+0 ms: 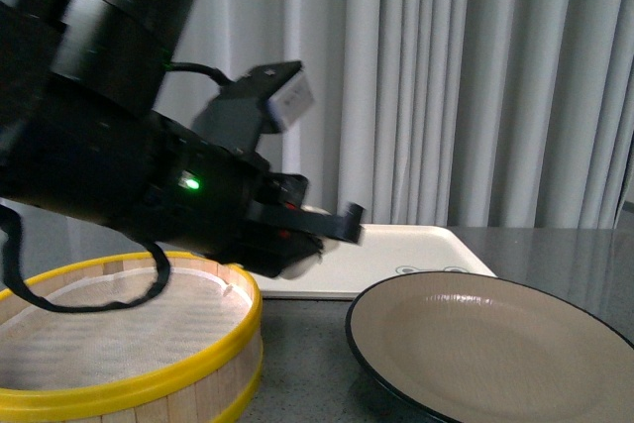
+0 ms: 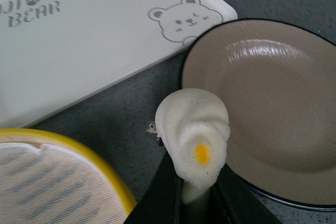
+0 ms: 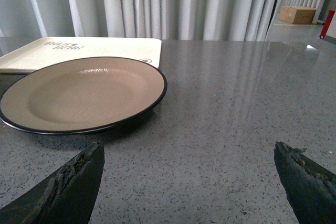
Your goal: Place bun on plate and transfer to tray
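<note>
Bun (image 2: 195,129): clamped in left gripper (image 2: 194,167), over the tabletop (image 2: 126,114) between steamer (image 2: 113,179) and plate (image 2: 278,98). Steamer: white cloth liner (image 2: 47,187) inside. Plate: just beside tray (image 2: 94,51). Right gripper (image 3: 189,182): jaws wide apart, gripping nothing.

Steamer (image 1: 198,364) sits front-left on the table (image 3: 236,129), plate (image 1: 495,344) front-right, with bare table between them. Tray (image 1: 416,250) lies behind both, its near corner just beside the plate's far rim. Bun (image 2: 194,124) is between the fingers of my left gripper (image 2: 195,192), off the table, above the steamer-plate gap, near the plate's edge. My right gripper (image 3: 189,153) is over bare table near the plate, not over it. Curtain (image 1: 475,76) behind everything.
</note>
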`<state>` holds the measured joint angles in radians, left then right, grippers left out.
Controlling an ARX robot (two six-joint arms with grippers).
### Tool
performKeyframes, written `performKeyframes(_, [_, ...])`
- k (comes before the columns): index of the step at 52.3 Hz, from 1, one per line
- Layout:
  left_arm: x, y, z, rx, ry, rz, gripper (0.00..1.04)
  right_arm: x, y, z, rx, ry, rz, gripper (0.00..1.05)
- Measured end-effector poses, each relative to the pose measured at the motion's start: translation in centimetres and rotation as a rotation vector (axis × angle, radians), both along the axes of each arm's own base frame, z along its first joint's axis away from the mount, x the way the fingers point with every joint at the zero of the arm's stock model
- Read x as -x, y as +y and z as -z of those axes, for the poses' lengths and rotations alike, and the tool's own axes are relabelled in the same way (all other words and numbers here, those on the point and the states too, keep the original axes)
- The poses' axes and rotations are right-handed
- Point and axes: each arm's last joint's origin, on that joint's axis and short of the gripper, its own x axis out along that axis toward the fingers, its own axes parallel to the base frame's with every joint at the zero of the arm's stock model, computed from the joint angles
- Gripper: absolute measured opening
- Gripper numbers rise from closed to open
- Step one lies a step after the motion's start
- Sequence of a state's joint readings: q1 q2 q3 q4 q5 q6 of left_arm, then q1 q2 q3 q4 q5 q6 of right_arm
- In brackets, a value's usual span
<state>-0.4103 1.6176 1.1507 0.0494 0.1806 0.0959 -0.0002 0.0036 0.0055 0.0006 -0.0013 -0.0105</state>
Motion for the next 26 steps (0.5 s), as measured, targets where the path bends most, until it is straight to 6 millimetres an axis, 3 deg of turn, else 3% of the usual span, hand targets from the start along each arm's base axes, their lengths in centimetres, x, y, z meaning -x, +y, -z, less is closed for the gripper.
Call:
performKeyframes(14, [0.8,-7.5,2.2,-0.078,0.049,0.116,0.06,0.0,0.0,0.0,0.000,0.000,0.000,0.96])
performKeyframes(26, [0.4,-11.0,1.9,-0.086,0.049,0.152,0.06,0.0,0.0,0.0,0.000,0.000,0.000,0.96])
